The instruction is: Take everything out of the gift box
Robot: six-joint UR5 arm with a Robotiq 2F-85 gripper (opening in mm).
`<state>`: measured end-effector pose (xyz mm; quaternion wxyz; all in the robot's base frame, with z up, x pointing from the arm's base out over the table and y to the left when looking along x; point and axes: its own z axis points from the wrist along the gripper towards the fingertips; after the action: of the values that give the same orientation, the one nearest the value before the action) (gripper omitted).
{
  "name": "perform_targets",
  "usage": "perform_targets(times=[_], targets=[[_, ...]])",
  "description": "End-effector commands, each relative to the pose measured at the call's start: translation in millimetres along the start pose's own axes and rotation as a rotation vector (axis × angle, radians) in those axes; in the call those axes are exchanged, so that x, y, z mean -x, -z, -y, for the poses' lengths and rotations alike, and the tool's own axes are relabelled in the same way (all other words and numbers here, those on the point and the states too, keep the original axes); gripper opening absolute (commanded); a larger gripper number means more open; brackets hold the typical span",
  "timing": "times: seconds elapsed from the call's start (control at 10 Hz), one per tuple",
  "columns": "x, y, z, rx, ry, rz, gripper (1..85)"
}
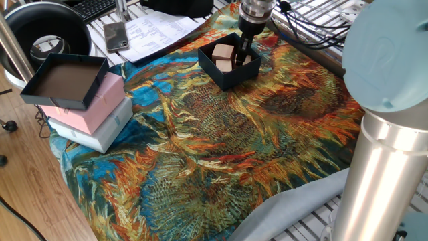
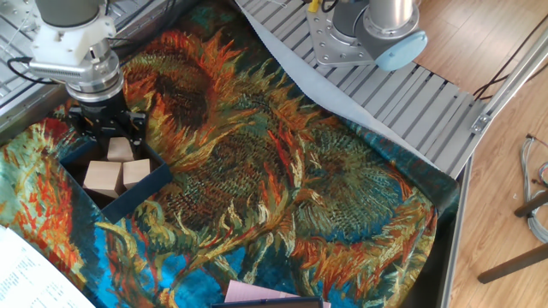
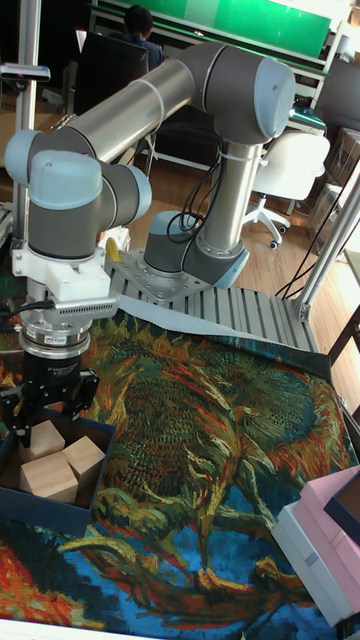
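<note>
The gift box (image 1: 231, 75) (image 2: 137, 192) (image 3: 50, 514) sits on the sunflower cloth, at the far end in one fixed view. It holds three wooden cubes. Two of them lie side by side (image 2: 102, 177) (image 2: 136, 173) (image 3: 48, 478) (image 3: 85, 455). The third cube (image 2: 120, 149) (image 3: 43, 438) lies at the box's far wall. My gripper (image 1: 245, 52) (image 2: 112, 134) (image 3: 45, 424) points straight down into the box. It is open, with one finger on each side of that third cube. In one fixed view the gripper hides part of that cube; the other two (image 1: 224, 51) (image 1: 226, 64) show.
A larger navy tray (image 1: 40, 95) rests on a pink box (image 1: 100, 102) stacked on a white box (image 1: 107, 129) at the cloth's left edge. A phone (image 1: 116, 35), papers (image 1: 160, 30) and cables lie beyond the gift box. The arm's base (image 2: 368, 34) stands on the slatted table.
</note>
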<state>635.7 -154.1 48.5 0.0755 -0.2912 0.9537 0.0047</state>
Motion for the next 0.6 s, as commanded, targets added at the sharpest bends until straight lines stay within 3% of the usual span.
perform_targets(times=[0.0, 0.5], targets=[[1.6, -6.8, 2.2, 0.004, -0.003, 0.005, 56.7], [2.9, -10.3, 4.5, -0.002, 0.006, 0.008, 55.3]])
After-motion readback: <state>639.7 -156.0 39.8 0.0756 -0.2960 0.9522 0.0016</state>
